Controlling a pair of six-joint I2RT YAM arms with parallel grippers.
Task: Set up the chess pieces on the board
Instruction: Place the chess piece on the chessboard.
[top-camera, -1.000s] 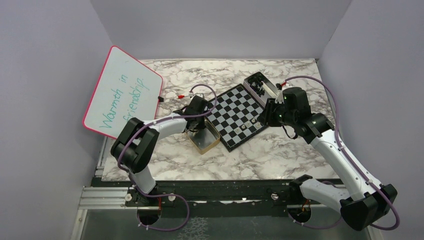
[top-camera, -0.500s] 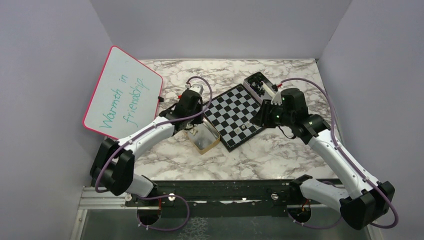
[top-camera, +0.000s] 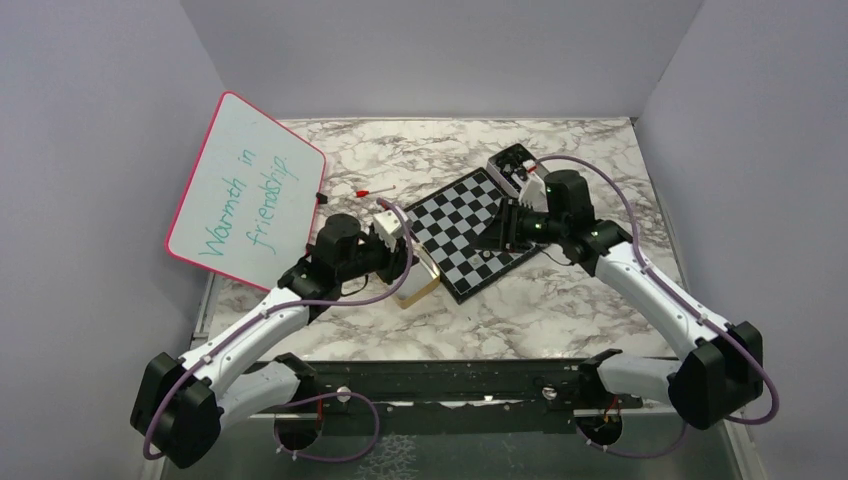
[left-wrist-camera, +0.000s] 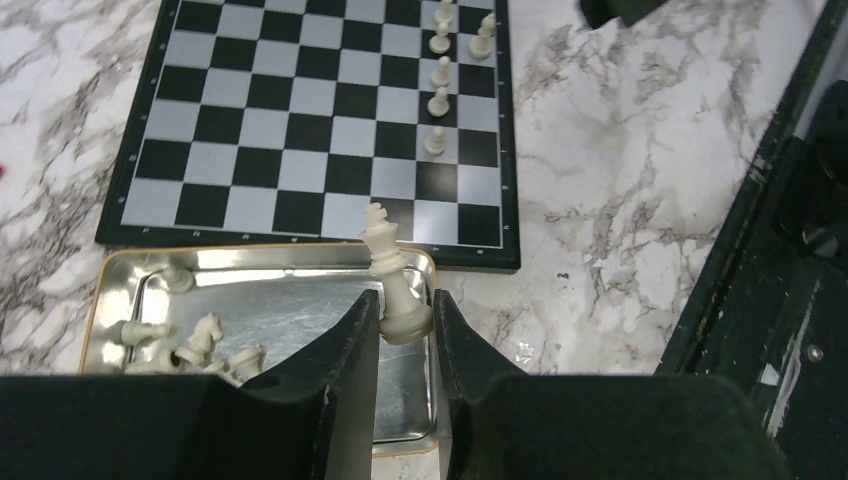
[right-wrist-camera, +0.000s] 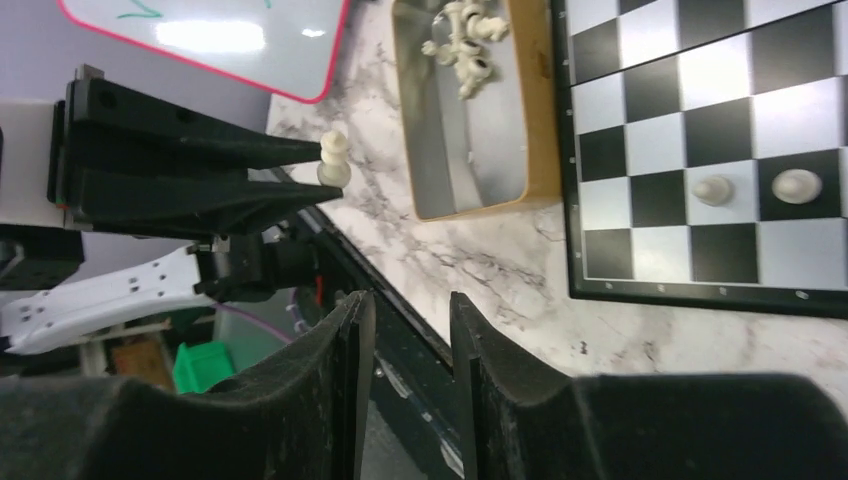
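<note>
Left gripper (left-wrist-camera: 400, 330) pinches a white piece (left-wrist-camera: 392, 275) by its base only, leaning, over the board-side rim of the tin (left-wrist-camera: 260, 255); probably a king, though the top is hard to read. Right gripper (right-wrist-camera: 408, 305) is narrowly parted and empty by the board (left-wrist-camera: 260, 130). Risk for you: so low a grip may let it pivot on touchdown and topple the pawns (left-wrist-camera: 438, 102).

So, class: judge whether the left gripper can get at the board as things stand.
Probably yes: the left gripper, shut on a white piece, hangs over the tin right beside the board, with bare squares along that edge and nothing between.
</note>
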